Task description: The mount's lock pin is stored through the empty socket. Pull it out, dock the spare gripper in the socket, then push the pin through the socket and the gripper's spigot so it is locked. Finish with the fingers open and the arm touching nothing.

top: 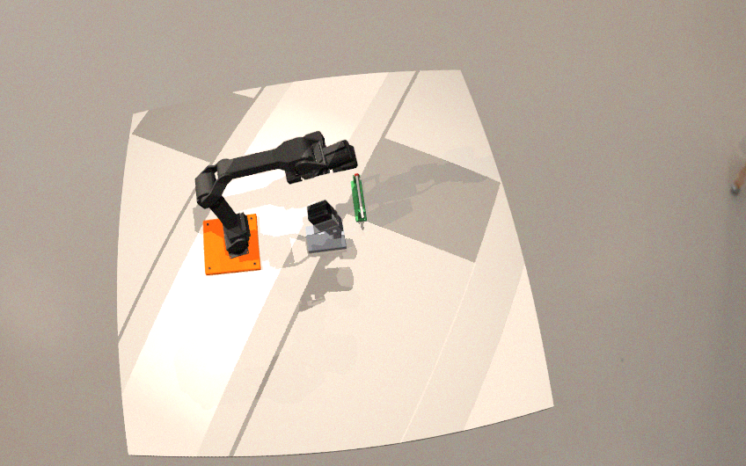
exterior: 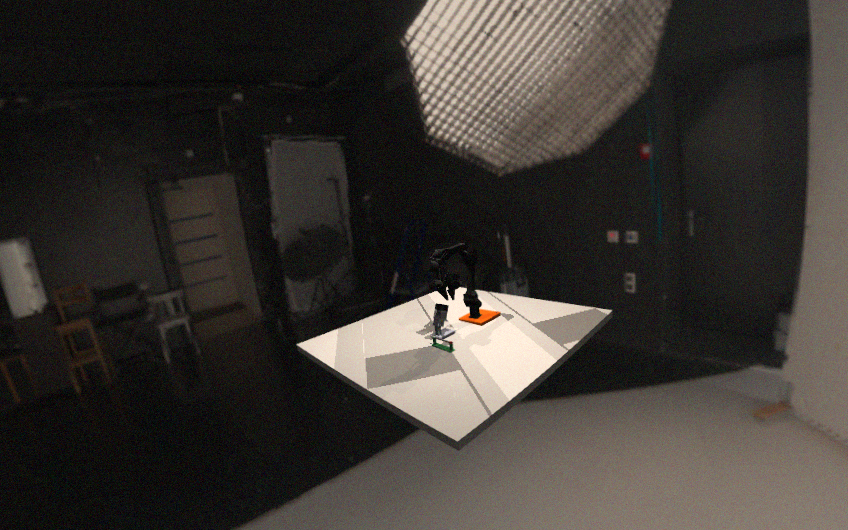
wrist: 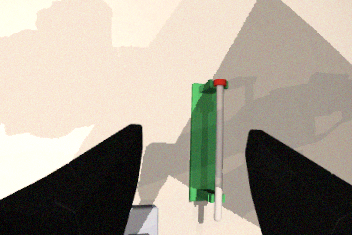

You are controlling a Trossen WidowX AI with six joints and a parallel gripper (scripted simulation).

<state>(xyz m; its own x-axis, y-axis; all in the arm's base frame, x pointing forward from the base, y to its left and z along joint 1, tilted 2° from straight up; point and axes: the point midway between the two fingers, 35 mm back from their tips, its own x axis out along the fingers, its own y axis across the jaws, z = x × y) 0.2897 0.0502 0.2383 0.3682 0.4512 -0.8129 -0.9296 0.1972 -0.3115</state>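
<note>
The lock pin (top: 358,193) (wrist: 219,141), pale with a red head, lies across the two uprights of the green rack (top: 354,202) (wrist: 196,171) (exterior: 442,346). The black spare gripper (top: 322,213) (exterior: 440,309) stands slightly tilted at the grey mount (top: 326,243) (wrist: 147,216). How deep its spigot sits in the socket is hidden. My gripper (exterior: 447,294) (wrist: 195,139) is open partway and empty. It points down, high above the table. In the wrist view the rack and pin show between the fingers, well below them.
The arm's orange base plate (top: 216,263) (exterior: 479,317) is left of the mount in the top view. The rack is to the right of the mount there. Arm shadows fall across the table (top: 364,359).
</note>
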